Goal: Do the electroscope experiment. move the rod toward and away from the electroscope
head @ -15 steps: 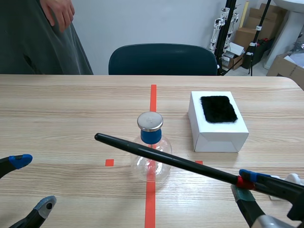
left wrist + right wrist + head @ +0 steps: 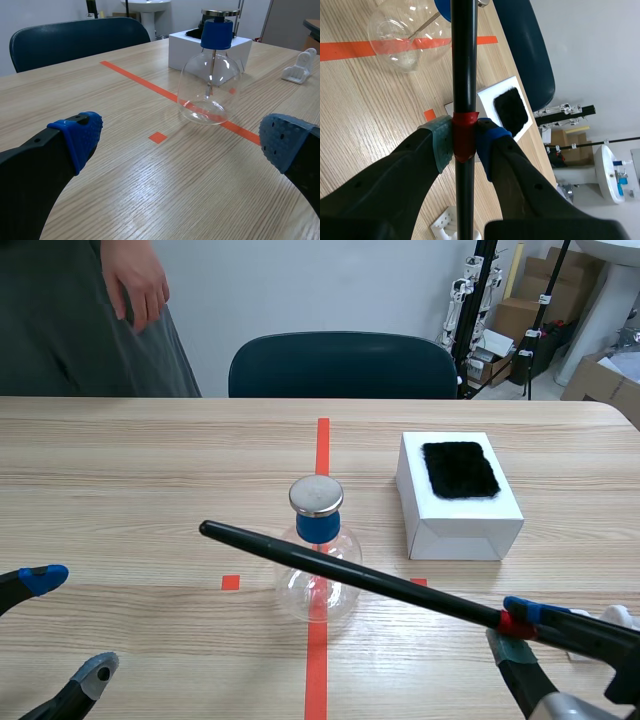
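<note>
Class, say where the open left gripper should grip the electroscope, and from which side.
Likely the blue collar under the metal cap, approached level from the left: the electroscope stands upright, its glass bulb is wide and round, the collar narrow and straight-sided, and the rod crosses in front.

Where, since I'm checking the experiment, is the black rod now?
In the scene view the black rod is gripped by the right pincer at lower right, slanting left across the front of the electroscope.

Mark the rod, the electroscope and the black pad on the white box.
rod (image 2: 420, 595), scene view, middle of the black shaft.
electroscope (image 2: 316, 496), scene view, its metal cap.
black pad (image 2: 459, 469), scene view, centre of the pad.
</note>
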